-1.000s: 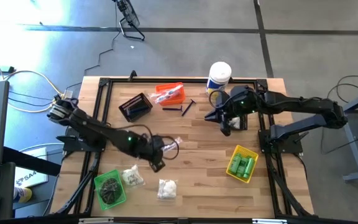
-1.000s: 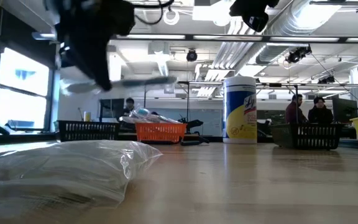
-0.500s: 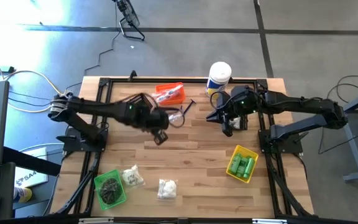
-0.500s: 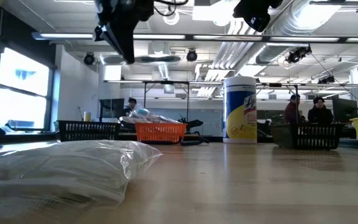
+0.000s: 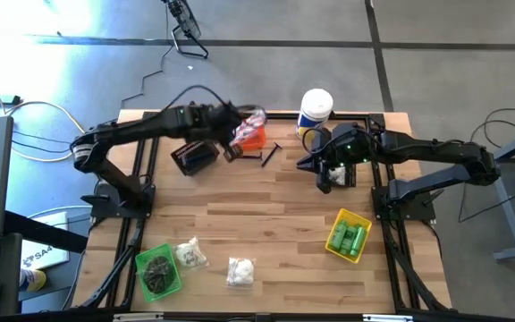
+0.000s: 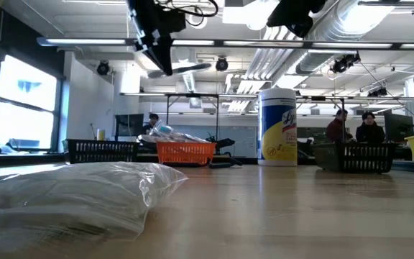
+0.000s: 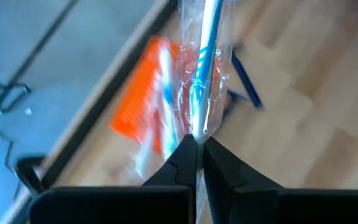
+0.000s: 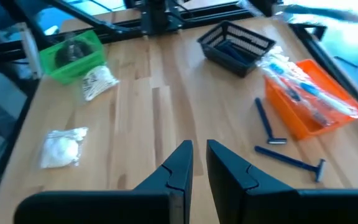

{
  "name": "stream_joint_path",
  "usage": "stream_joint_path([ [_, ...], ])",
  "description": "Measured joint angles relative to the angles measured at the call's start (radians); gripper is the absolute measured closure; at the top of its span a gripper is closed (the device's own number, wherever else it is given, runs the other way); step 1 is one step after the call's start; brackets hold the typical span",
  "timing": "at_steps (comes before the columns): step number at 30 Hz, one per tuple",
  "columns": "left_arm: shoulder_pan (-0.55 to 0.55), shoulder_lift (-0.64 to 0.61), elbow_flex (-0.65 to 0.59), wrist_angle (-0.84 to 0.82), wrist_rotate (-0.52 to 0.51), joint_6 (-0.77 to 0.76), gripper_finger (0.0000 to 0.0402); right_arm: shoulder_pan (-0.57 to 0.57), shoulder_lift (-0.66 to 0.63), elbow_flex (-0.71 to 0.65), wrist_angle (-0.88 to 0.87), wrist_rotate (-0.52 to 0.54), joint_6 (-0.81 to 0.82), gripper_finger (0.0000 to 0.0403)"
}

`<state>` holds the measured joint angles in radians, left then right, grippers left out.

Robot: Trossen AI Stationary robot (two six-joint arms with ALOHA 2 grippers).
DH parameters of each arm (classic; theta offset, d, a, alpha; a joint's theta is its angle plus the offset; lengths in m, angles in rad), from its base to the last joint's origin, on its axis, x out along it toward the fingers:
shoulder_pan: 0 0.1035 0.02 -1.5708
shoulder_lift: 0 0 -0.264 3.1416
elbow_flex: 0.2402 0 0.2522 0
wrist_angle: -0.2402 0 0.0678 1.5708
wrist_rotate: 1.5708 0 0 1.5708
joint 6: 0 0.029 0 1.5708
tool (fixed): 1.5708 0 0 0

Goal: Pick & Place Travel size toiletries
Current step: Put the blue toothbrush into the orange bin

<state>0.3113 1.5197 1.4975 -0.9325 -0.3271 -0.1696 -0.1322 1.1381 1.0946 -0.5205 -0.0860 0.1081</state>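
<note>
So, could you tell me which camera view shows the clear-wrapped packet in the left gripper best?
The left wrist view: the clear-wrapped packet is in the upper middle of the frame, pinched in the shut left gripper above the orange bin. The high view shows it small over that bin; the low view only as a thin blur; the right wrist view as a blur at the edge.

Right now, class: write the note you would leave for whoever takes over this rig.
Left gripper: jaws shut on a clear toothbrush packet, held above the orange bin.
Right gripper: empty, waiting over the table's right side.
Done: packets in orange bin, green bottles in yellow bin, dark bundles in green bin.
Left: two razors and two puff bags loose on the table.
</note>
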Motion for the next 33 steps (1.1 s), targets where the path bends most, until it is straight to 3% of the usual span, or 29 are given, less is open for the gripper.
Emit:
stream_joint_path([
  [9, 0.196, 0.086, -0.001, 0.118, 0.148, 0.198, 0.0394, 0.0, 0.0, 0.0, 0.0, 0.063, 0.061, 0.0365],
  [18, 0.285, 0.23, -0.001, 0.26, 0.295, 0.295, 0.0392, 0.0, 0.0, 0.0, 0.002, 0.092, 0.109, 0.0365],
  [33, 0.338, 0.362, -0.002, 0.252, 0.35, 0.343, 0.0392, 0.0, 0.0, 0.0, 0.002, 0.092, 0.135, 0.0365],
])
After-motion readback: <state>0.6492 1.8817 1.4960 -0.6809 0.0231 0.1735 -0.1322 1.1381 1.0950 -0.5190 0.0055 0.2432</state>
